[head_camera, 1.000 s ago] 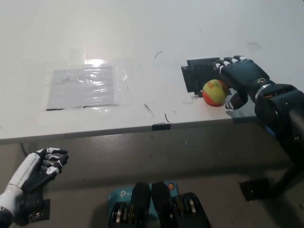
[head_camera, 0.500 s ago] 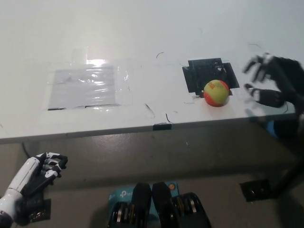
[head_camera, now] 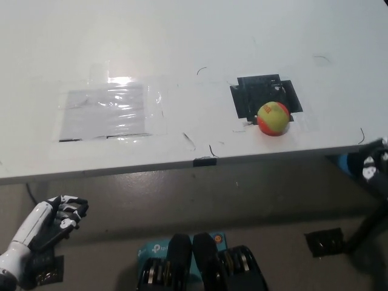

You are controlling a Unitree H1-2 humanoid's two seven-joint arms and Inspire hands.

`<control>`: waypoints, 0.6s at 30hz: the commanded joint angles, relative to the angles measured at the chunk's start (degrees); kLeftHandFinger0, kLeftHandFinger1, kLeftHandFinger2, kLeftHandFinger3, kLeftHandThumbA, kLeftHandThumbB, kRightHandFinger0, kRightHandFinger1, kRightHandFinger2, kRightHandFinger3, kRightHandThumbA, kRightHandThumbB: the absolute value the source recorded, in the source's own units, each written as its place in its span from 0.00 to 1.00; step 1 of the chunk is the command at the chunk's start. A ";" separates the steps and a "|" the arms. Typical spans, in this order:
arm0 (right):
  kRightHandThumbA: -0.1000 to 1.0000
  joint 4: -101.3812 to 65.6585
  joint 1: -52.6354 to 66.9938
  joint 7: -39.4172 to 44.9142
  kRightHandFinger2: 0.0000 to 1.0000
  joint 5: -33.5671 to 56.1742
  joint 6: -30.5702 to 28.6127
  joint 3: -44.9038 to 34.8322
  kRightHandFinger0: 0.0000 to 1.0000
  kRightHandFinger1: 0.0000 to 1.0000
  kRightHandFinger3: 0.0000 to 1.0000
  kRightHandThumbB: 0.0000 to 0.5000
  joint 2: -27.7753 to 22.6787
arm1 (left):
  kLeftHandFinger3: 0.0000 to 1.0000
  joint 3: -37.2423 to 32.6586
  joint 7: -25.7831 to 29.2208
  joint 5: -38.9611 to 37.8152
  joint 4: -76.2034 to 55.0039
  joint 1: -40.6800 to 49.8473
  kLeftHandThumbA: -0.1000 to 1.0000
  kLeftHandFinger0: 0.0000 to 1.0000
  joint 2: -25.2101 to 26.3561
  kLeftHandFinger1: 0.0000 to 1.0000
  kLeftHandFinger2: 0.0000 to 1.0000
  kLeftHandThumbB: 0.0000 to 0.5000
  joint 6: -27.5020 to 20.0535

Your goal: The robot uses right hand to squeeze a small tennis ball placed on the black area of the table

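And here is the small tennis ball [head_camera: 273, 118], yellow-green above with an orange-red band low on its left side, sitting on the white table [head_camera: 200, 36] right at the near edge of the black area [head_camera: 264, 95], a dark taped patch with ragged corners; the ball overlaps that patch's near border and nothing is touching it. The right hand [head_camera: 374, 165] is well off to the right, down below the table's near edge at the picture's right border, only a dark sliver of it showing with a couple of pale spots (whether its fingers are spread or curled, cannot tell from this little piece). Well apart from ball and patch, then. Over on the left side of the tabletop lies a sheet of clear plastic film [head_camera: 108, 110], wrinkled, catching a bright glare at its far edge, taped flat over a greyish rectangle. A small dark clip [head_camera: 205, 161] sits on the table's near edge, about midway between the film and the ball. A few thin dark scratch marks dot the surface around the patch. Down at the lower left, below the table, the left hand [head_camera: 59, 215] rests, white with dark fingers curled loosely inward, holding nothing, over the grey floor [head_camera: 182, 194]
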 commanded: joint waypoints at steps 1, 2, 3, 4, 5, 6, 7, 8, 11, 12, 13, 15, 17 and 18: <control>0.16 7.30 -0.66 -11.67 0.00 23.30 -12.12 -10.95 0.00 0.00 0.41 0.29 6.34 | 0.67 0.84 1.02 0.30 -0.55 -0.38 0.77 0.40 0.79 0.47 0.57 0.10 -2.05; 0.16 7.39 -0.76 -11.52 0.00 23.27 -12.25 -11.18 0.00 0.00 0.41 0.29 6.43 | 0.67 0.83 1.04 0.29 -0.53 -0.38 0.77 0.40 0.77 0.47 0.57 0.10 -2.06; 0.15 9.04 -0.80 -11.88 0.00 23.69 -12.67 -11.99 0.00 0.00 0.40 0.29 6.90 | 0.66 0.73 1.06 0.24 0.04 -0.53 0.76 0.40 0.72 0.46 0.56 0.10 -2.65; 0.15 12.59 -0.49 -12.67 0.00 22.56 -14.03 -12.12 0.00 0.00 0.41 0.31 6.92 | 0.67 0.61 0.92 0.22 -0.19 -0.50 0.77 0.40 0.64 0.47 0.57 0.11 -2.37; 0.15 13.25 -0.85 -12.73 0.00 22.42 -14.32 -12.22 0.00 0.00 0.41 0.31 6.84 | 0.68 0.63 1.01 0.20 -0.09 -0.65 0.77 0.40 0.56 0.47 0.57 0.11 -2.39; 0.24 15.45 -0.42 -13.47 0.00 18.01 -12.27 -10.85 0.00 0.00 0.44 0.32 5.90 | 0.68 0.69 1.02 0.09 0.02 -0.61 0.76 0.40 0.58 0.47 0.58 0.09 -2.67; 0.21 16.12 -0.56 -13.47 0.00 17.88 -12.37 -10.88 0.00 0.00 0.43 0.34 5.82 | 0.68 0.77 0.95 -0.18 0.09 -0.61 0.76 0.40 0.53 0.46 0.58 0.08 -2.84; 0.19 16.35 -0.68 -13.24 0.00 18.08 -12.46 -10.74 0.00 0.00 0.42 0.36 5.56 | 0.68 0.89 0.87 -0.40 -0.27 -0.52 0.74 0.40 0.44 0.47 0.59 0.08 -2.22; 0.16 17.12 -1.12 -13.59 0.00 18.04 -13.21 -9.74 0.00 0.00 0.38 0.39 4.99 | 0.65 0.98 1.04 -0.29 -0.15 -0.90 0.75 0.38 0.33 0.46 0.56 0.12 -2.04; 0.17 17.04 -1.05 -14.00 0.00 17.73 -13.12 -9.38 0.00 0.00 0.38 0.39 4.88 | 0.64 1.02 1.27 -0.22 0.19 -1.01 0.76 0.37 0.21 0.44 0.56 0.13 -2.29; 0.15 16.53 -0.95 -14.78 0.00 17.67 -12.33 -9.01 0.00 0.00 0.38 0.38 4.95 | 0.64 0.91 1.29 -0.05 0.25 -1.01 0.76 0.36 0.32 0.43 0.55 0.11 -2.91; 0.15 17.03 -1.15 -15.65 0.00 16.15 -11.83 -7.56 0.00 0.00 0.38 0.36 3.91 | 0.66 1.01 1.14 -0.13 -0.21 -0.84 0.78 0.37 0.28 0.45 0.56 0.13 -1.58; 0.15 16.94 -0.89 -16.18 0.00 16.41 -11.73 -6.82 0.00 0.00 0.37 0.37 3.70 | 0.68 0.78 1.29 0.59 -0.37 -0.66 0.79 0.38 0.51 0.46 0.59 0.13 -1.79; 0.16 16.86 -0.79 -16.58 0.00 16.56 -11.17 -6.42 0.00 0.00 0.36 0.39 3.61 | 0.68 0.86 1.34 0.41 -0.31 -0.64 0.79 0.38 0.44 0.46 0.59 0.11 -2.24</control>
